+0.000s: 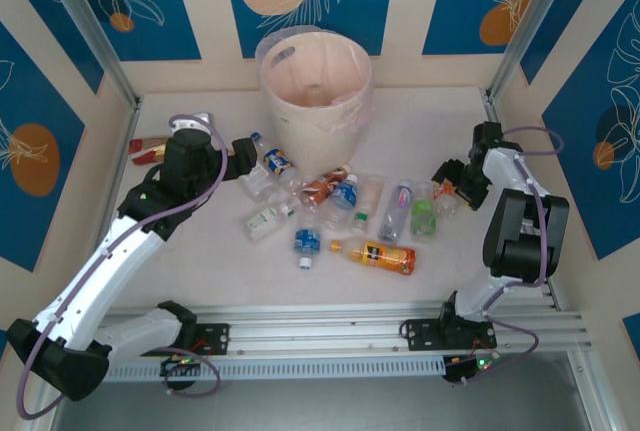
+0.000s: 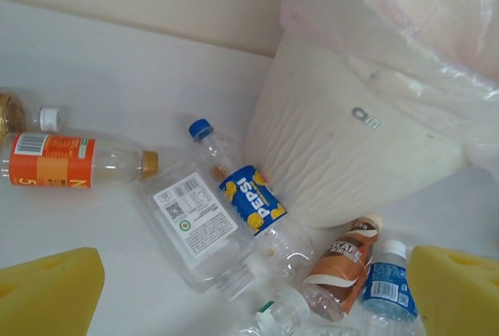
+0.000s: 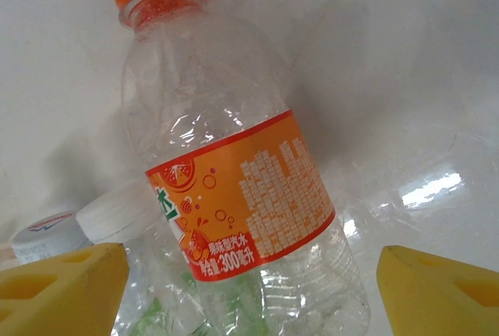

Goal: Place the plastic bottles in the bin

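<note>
Looking first at the right hand (image 3: 253, 293), we find it partly open, its yellow foam pads (image 3: 62, 293) standing on either side of a clear plastic bottle with an orange label and orange cap (image 3: 234, 196). A sliver of gap shows at each pad, so we cannot say that they press on it. That bottle lies on the white surface (image 1: 430, 121) with its cap pointing away from the hand, and a white screw cap (image 3: 117, 215) sits just beside it.

From above, we see the right arm rise from its base, fold at the elbow and reach toward the far right, its hand turned left and low over the end of the bottle row.

Our left hand (image 2: 253, 301) stands as wide as it goes and holds nothing. It hangs above a clear Pepsi bottle with a blue cap (image 2: 249, 199), which lies just beside the foot of the large round pale cream plastic bin (image 2: 335, 157). A flat clear bottle with a white label (image 2: 195, 219) lies against the Pepsi bottle.

The left arm stretches diagonally from the near left corner, its hand pointing right toward the bin.

The scattered plastic bottles (image 1: 375, 256) lie on the surface between the two arms, in front of the bin.
</note>
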Robot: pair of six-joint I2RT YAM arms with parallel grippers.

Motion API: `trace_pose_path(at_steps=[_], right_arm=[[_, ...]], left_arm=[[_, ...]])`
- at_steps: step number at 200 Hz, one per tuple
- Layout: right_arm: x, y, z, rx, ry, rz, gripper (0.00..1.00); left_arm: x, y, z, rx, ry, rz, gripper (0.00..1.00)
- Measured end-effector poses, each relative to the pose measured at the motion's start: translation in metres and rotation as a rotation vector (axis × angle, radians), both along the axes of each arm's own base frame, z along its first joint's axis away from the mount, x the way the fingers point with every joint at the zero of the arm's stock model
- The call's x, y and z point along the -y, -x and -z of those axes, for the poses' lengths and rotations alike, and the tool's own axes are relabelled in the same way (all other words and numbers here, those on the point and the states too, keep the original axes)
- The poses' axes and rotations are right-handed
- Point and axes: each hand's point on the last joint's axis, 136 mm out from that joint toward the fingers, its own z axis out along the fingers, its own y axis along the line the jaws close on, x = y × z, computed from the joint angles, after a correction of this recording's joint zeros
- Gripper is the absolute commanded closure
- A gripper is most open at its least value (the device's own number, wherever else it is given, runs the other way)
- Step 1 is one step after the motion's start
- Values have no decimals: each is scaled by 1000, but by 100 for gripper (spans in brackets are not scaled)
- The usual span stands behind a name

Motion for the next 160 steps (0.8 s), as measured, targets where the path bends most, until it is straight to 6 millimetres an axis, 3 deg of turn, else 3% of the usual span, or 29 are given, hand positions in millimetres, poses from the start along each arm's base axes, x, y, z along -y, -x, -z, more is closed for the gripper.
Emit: trace_pose_path(at_steps=[90, 160], right_arm=[[-5, 1, 30, -60, -43, -4, 17], [-6, -1, 39, -71, -47, -7, 34]], left_arm=[[6, -11, 23, -64, -20, -8, 1], [6, -12, 24, -67, -20, -10, 1]])
